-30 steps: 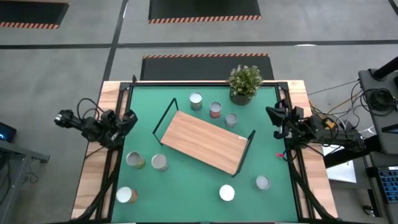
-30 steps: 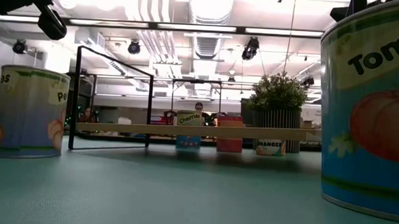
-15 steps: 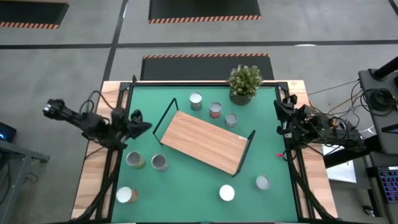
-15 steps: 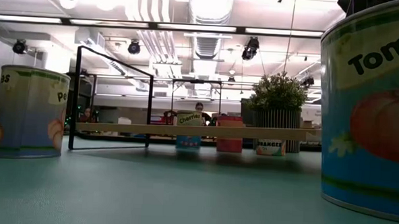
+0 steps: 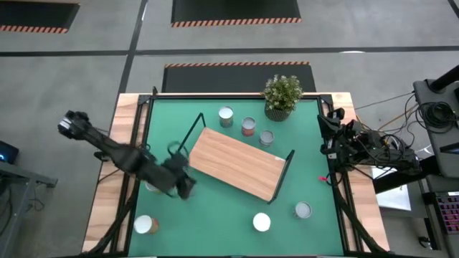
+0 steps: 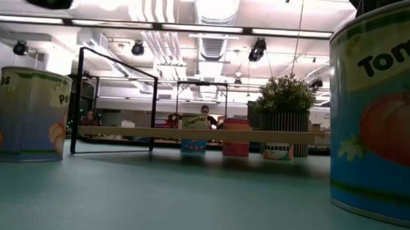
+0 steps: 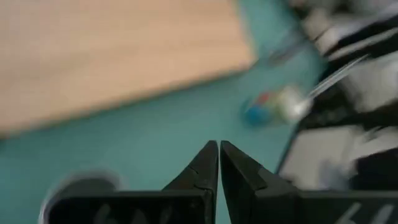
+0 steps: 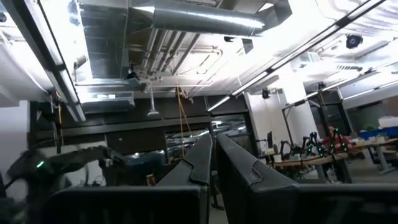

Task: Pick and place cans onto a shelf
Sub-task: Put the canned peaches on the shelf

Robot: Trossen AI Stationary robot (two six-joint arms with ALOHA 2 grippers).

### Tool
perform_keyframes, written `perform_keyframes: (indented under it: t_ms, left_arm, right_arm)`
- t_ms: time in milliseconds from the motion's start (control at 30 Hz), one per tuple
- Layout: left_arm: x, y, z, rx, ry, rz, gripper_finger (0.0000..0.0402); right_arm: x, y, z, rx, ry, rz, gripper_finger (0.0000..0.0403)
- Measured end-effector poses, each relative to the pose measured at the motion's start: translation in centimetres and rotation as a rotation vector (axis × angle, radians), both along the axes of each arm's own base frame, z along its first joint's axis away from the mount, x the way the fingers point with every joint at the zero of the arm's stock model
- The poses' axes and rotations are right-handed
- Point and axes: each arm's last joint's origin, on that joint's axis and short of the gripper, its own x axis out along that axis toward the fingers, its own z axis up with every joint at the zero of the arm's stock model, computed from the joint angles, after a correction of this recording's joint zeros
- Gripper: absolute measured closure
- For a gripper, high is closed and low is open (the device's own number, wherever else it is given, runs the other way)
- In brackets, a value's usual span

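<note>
so the left gripper (image 5: 181, 186) is out over the green mat (image 5: 222, 208) at lower left of the high view, fingers pressed together on nothing, right by the shelf (image 5: 235, 163) corner. shelf sits angled mid-frame. three cans (image 5: 247, 127) sit above it near the plant (image 5: 281, 94). right gripper (image 5: 324, 132) waits at the right edge, fingers together too.

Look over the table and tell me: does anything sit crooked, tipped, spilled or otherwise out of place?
Only the shelf stands out: it lies skewed on the green mat, its edges at an angle to the mat's. No can is on it. The cans in view stand upright, including the three beside the potted plant. Nothing is spilled.
</note>
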Motion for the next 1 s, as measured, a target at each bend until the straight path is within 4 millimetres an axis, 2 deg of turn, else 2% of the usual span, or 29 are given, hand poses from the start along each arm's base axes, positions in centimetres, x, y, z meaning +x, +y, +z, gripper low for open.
perform_keyframes:
  t_ms: [133,267,400,600,767,1000]
  left_arm:
    - [0.8,-2.0,-2.8,-0.04,0.29,0.014,0.0402]
    - [1.6,-3.2,-4.2,-0.061,0.41,0.055,0.0402]
    - [2.1,-3.5,-3.8,-0.048,0.441,0.062,0.0402]
    - [1.6,-3.1,-2.8,-0.005,0.488,0.116,0.0389]
    - [1.6,-2.9,-2.5,-0.003,0.463,0.141,0.0324]
    - [1.1,-2.5,-3.6,0.007,0.496,0.255,0.0174]
  right_arm:
    - [0.1,0.0,-0.2,0.015,0.018,0.01,0.039]
    - [0.1,0.0,-0.2,0.025,0.013,0.017,0.039]
    - [0.1,0.0,-0.2,0.032,0.01,0.022,0.039]
    - [0.1,0.0,-0.2,0.032,0.011,0.022,0.039]
    - [0.1,0.0,-0.2,0.031,0.012,0.022,0.039]
    - [0.2,0.0,-0.3,0.031,0.019,0.022,0.039]
